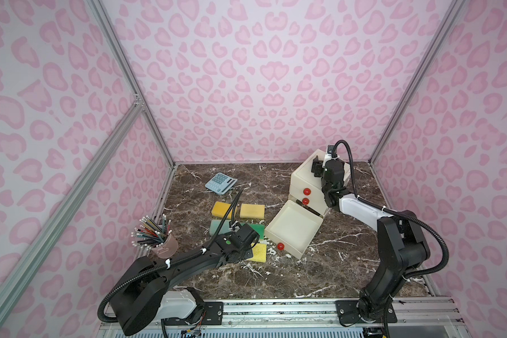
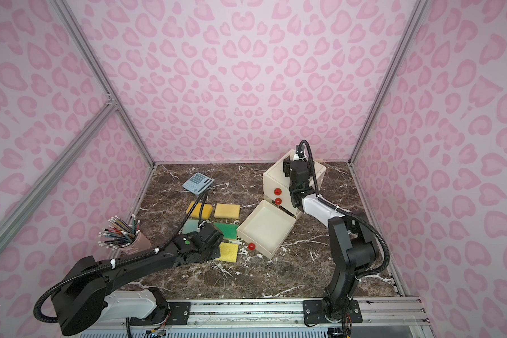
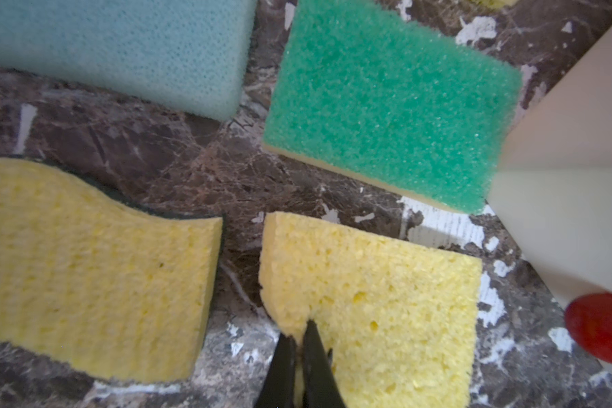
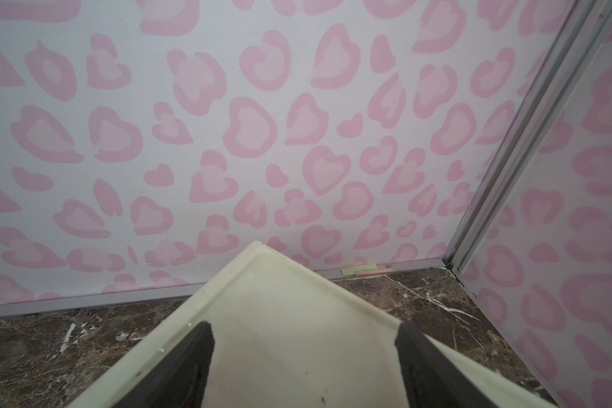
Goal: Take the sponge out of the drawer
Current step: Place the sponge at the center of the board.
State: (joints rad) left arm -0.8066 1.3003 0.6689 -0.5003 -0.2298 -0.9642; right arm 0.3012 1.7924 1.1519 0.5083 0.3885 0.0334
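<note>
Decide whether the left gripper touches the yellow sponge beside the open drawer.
Touching: left wrist view shows the left gripper pinching the yellow sponge at its edge.

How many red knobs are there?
3: upper knob and lower knob on the cabinet, third knob on the pulled-out drawer. The right arm may hide others.
</note>
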